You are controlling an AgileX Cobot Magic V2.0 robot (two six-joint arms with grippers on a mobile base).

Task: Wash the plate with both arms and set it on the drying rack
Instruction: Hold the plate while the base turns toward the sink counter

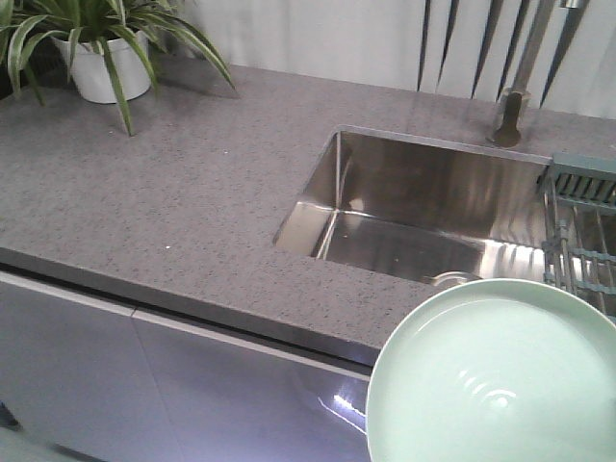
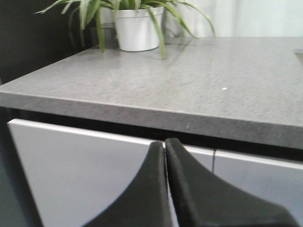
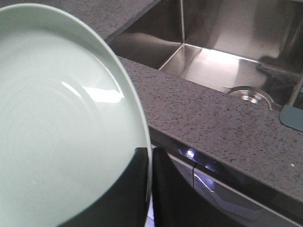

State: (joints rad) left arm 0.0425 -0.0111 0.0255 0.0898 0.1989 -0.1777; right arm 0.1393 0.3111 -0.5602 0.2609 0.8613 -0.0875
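We hold the plate (image 3: 61, 123) with the right gripper (image 3: 150, 189). Its two fingers pinch the rim, one on the inner face and one behind it, and almost the whole plate spreads to the left of the claw in the right wrist view. The plate is outside the sink (image 1: 423, 192), on its near side, in front of the counter (image 1: 173, 183) edge and toward the sink's right half. Its hollow face looks up to the front camera.

So the sink lies ahead of the claw, across a narrow strip of counter, with the drain (image 3: 251, 96) just behind that strip. We judge that the coming move must carry the plate forward over this strip and then down into the basin.

The drying rack (image 1: 582, 236) sits over the right end of the sink, beyond the plate. The left gripper (image 2: 165, 156) has its fingers pressed together with nothing between them. It hangs well to the left of the sink, higher than the counter edge, before the cabinet front (image 2: 85, 165). The right arm is the nearer to the sink, and we think the left must come across before both can wash.
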